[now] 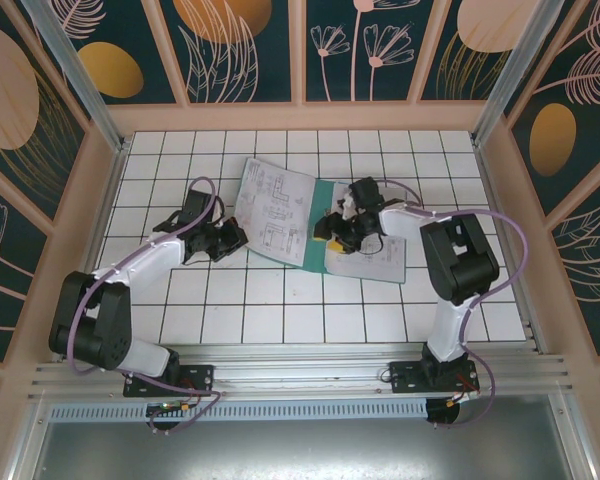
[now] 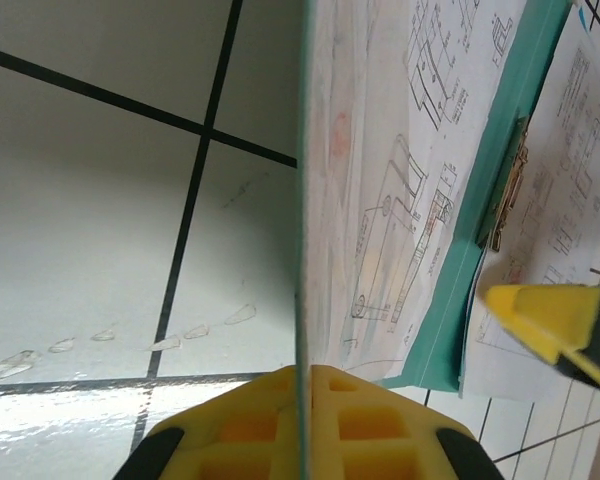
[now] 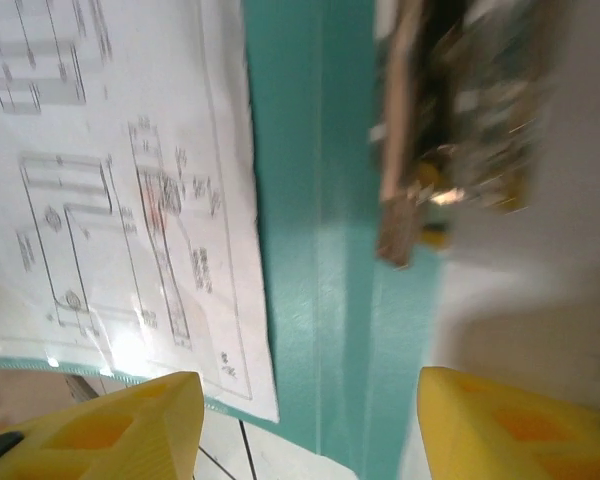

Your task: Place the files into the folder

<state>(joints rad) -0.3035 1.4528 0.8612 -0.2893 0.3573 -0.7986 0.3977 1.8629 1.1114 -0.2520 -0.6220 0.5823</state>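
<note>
The files [image 1: 270, 205] are lying as thin white sheets printed with black line drawings and text. They are spreading across both halves of the open folder [image 1: 318, 200] at the middle of the worktop [image 1: 280, 310].

They are reading as light, limp and easily creased. A sheet taken by one corner is likely going to sag or slide. A pinch at an edge, together with the stiffer cover behind it, is looking like the safer hold.

The folder is showing plain teal-green covers, slightly larger than the sheets, with a metallic clip [image 2: 505, 195] along its spine. Its left cover is standing raised off the worktop, with a sheet lying against it.

The left pincer [image 2: 302, 400] is clenching on the outer edge of that cover, its pads pressing flat against it. The right pincer [image 3: 305, 390] is hovering over the spine near the clip. It is released, its fingers standing well apart with nothing between them.
</note>
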